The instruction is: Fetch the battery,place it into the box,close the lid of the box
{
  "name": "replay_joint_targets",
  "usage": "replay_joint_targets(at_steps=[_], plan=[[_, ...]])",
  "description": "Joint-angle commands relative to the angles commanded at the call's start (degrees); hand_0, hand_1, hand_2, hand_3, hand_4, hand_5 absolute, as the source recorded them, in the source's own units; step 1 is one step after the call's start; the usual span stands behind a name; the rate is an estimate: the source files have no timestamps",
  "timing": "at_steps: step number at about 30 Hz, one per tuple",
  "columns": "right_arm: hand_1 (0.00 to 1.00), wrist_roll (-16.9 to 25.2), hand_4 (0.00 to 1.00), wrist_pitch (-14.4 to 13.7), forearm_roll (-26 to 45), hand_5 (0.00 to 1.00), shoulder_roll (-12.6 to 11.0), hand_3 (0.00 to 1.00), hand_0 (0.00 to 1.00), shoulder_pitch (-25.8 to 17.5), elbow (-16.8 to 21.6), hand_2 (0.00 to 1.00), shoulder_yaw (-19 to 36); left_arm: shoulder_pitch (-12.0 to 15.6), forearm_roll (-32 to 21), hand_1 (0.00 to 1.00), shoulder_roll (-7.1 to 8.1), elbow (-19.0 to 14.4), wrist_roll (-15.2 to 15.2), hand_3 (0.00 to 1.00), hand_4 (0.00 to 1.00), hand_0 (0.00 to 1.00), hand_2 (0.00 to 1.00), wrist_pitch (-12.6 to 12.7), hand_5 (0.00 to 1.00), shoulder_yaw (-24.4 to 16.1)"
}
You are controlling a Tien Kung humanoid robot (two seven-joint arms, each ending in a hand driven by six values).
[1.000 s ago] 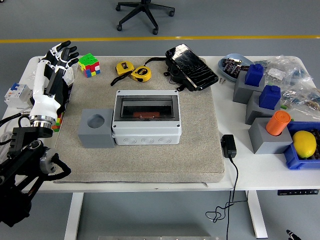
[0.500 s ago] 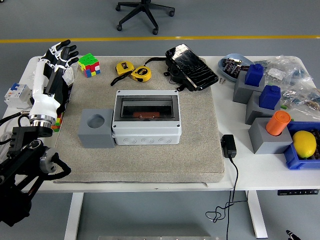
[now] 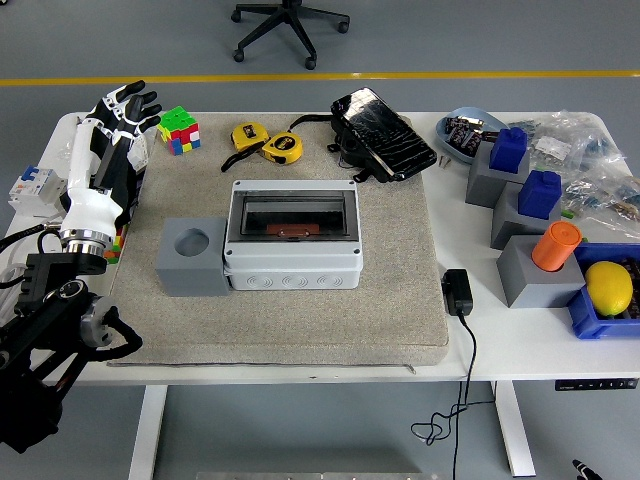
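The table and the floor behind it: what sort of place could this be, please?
Probably a robot test lab or workshop. The white table carries a mix of practice things, such as a puzzle cube and tape measures. Behind it, a grey floor has a yellow line and an office chair.

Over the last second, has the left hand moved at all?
Barely. The left hand has crept slightly up and to the right, toward the Rubik's cube, fingers spread and holding nothing. The box hasn't shifted.

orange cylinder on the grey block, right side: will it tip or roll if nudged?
The orange cylinder stands upright in its grey block, so it probably won't tip but may wobble. Its round body would likely roll once out. Smooth plastic look suggests a slightly slippery grip.
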Motion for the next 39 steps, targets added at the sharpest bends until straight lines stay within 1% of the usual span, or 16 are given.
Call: replay_joint_targets(at_steps=[11,28,39], plan=[[0.646,-0.09,0.860,0.02,0.04,0.392,-0.08,0.540,0.584,-0.01,-0.03,0.657,-0.15,-0.04,-0.03,0.705,0.20,0.02,0.06,0.729,0.998,0.703,0.716,-0.03,0.668,0.39],[0.646,-0.03,0.860,0.12,-0.09,0.395,0.27,0.539,0.582,-0.86,-0.11,0.658,0.35,0.54,0.11,0.706,-0.38,0.18,0.40,0.728,0.998,0.703,0.715,-0.17,0.673,0.11],[0.645,0.13,0.862,0.07,-0.13,0.395,0.29,0.540,0.584,-0.76,-0.08,0.660,0.87,0.40,0.11,0.706,-0.44,0.17,0.35,0.728,0.998,0.704,0.715,-0.24,0.681,0.07]])
